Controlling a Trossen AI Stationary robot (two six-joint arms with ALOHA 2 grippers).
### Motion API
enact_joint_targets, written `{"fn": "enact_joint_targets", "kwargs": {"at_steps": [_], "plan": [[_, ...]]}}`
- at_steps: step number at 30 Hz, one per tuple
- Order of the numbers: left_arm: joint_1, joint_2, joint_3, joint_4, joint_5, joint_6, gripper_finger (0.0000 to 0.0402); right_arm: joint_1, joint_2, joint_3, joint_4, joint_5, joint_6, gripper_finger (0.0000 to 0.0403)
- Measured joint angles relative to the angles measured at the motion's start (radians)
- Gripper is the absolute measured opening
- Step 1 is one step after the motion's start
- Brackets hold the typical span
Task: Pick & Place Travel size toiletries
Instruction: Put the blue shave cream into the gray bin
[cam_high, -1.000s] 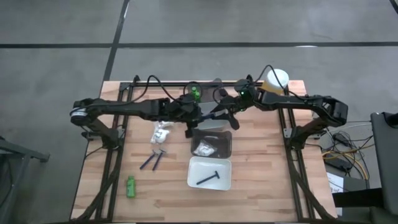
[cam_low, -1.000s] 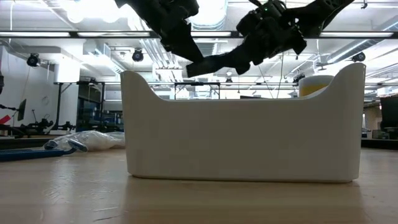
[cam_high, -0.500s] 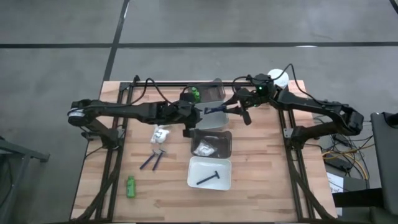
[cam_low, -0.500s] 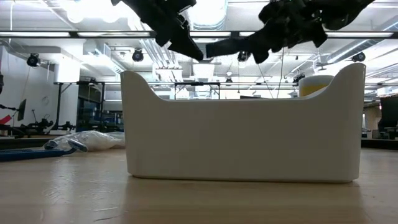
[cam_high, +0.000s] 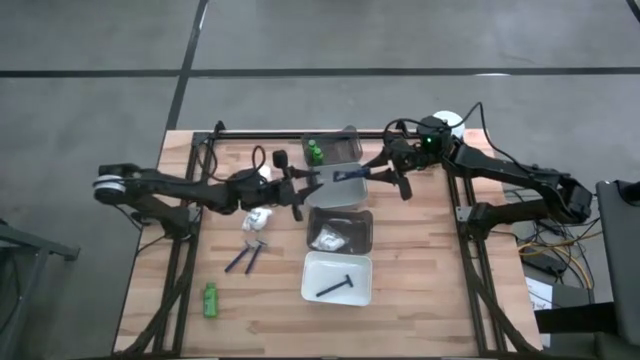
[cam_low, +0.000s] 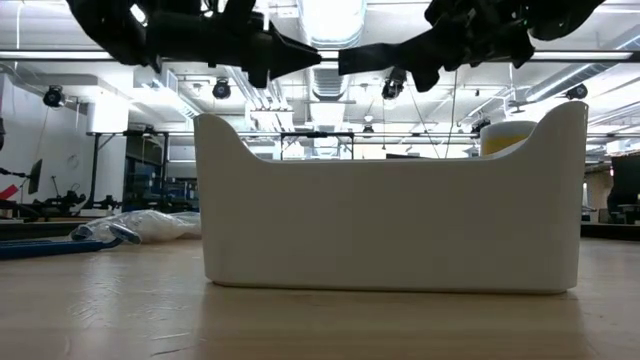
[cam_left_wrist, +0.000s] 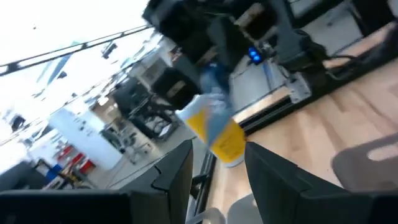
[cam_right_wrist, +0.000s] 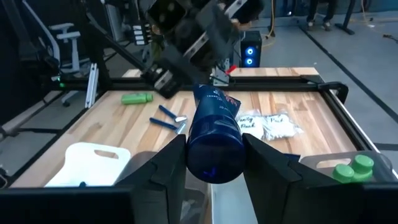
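A dark blue tube (cam_right_wrist: 214, 134) is held in my right gripper (cam_right_wrist: 214, 149), lifted above the grey tray (cam_high: 340, 192) in the middle of the table. Its far end points toward my left gripper (cam_high: 300, 187). That gripper stands a short way off to the table's left, level, open and with nothing between its fingers (cam_left_wrist: 171, 180). White packets (cam_high: 260, 215), two blue razor sticks (cam_high: 245, 258) and a green bottle (cam_high: 210, 298) lie on the wood. Two more green bottles stand in the far grey tray. My right gripper pinches the tube's two sides (cam_right_wrist: 193, 146) between its two fingers, at the tube's end nearest the wrist. The fingers come level from the table's right and lie along the tube. The tube sticks out past them toward the left, about level and clear of the trays.
A grey tray with packets (cam_high: 340, 232) and a white tray (cam_high: 337, 278) holding a dark razor stick lie nearer the front. A yellow white-capped container (cam_high: 445, 125) stands at the far right. Black frame rails run along the table's sides.
The two grippers were together above the trays and have drawn apart. My left gripper has risen a little, rolled and tipped to level. My right gripper has carried the tube toward the far right and slightly up.
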Motion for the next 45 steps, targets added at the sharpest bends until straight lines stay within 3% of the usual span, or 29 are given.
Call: {"fn": "enact_joint_targets", "kwargs": {"at_steps": [26,30,40,45], "plan": [[0.019,0.195,0.195,0.0,0.026,0.012,0.0147,0.001,0.006,0.0,0.048,-0.001,0.03,0.0126],[0.019,0.199,0.202,-0.001,0.025,0.011,0.0122,0.001,0.006,0.0,0.048,-0.001,0.03,0.0132],[0.019,0.194,0.202,-0.005,0.023,-0.018,0.0012,0.001,0.006,0.0,0.049,-0.001,0.032,0.0126],[0.019,0.194,0.202,-0.005,0.012,-0.075,0.0009,0.001,0.006,0.0,0.052,0.008,0.064,0.016]]}}
